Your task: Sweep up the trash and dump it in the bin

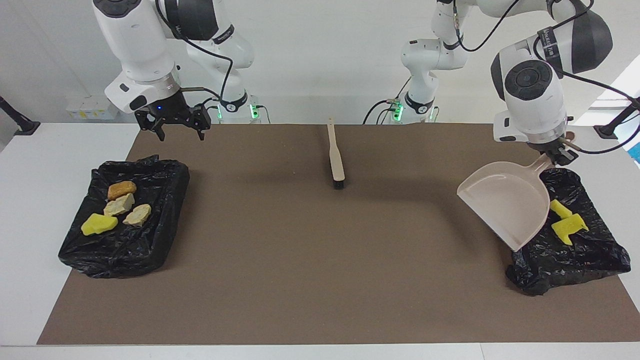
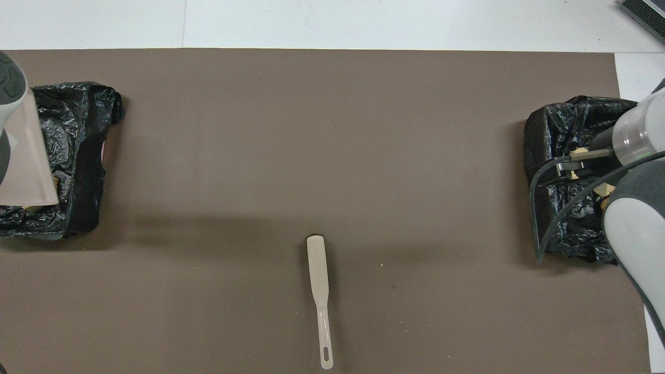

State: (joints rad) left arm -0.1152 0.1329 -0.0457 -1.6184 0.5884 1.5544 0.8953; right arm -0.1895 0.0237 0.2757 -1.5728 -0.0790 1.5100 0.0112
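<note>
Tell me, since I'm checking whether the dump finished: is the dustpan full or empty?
Empty. The dustpan, held tilted by the left gripper over the bin, shows a bare inside; yellow trash lies in the bin.

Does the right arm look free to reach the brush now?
Probably yes. The right gripper is open and holds nothing, raised near the bin at its end, and the brush lies alone mid-mat with nothing around it. The left gripper holds the dustpan elsewhere.

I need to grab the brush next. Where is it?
The brush lies flat on the brown mat, about midway between the two black bins, at the robots' edge, bristles pointing away from them; neither gripper is near it.
</note>
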